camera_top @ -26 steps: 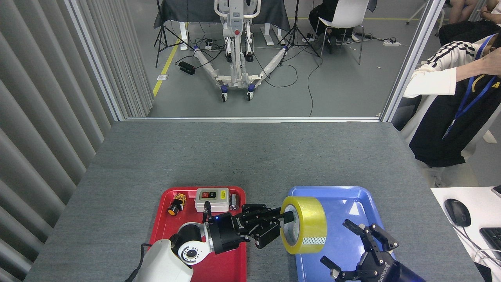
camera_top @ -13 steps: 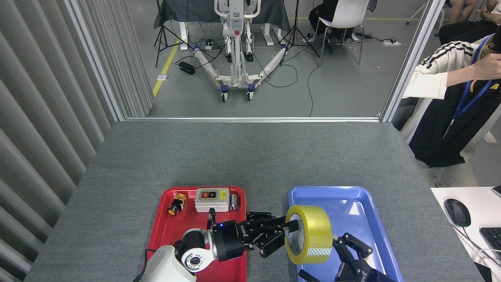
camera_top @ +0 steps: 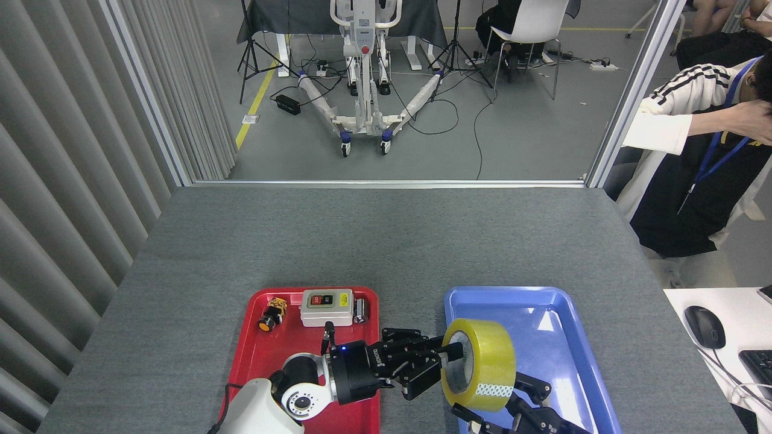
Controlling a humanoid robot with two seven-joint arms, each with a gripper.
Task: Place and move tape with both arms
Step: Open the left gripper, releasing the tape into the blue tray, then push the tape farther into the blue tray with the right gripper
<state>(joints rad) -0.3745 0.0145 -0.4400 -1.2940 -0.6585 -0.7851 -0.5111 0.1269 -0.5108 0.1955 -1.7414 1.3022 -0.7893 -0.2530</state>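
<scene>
The yellow tape roll [camera_top: 482, 364] stands on edge above the left part of the blue tray [camera_top: 561, 325], its hollow core facing left. My left gripper [camera_top: 443, 361] reaches in from the left and is shut on the roll's rim, one finger inside the core. My right gripper [camera_top: 512, 404] comes up from the bottom edge just under and right of the roll, fingers spread open and partly hidden behind it. I cannot tell whether those fingers touch the tape.
The red tray [camera_top: 256, 361] on the left carries a grey switch box [camera_top: 326, 307], a small yellow button part [camera_top: 271, 313] and a small metal piece [camera_top: 360, 310]. A person [camera_top: 693, 150] sits at the table's right edge. Grey table [camera_top: 386, 241] stretches beyond both trays.
The left gripper carried the tape right and down over the blue tray. The right gripper slid left and lower, now under the roll and mostly out of frame.
</scene>
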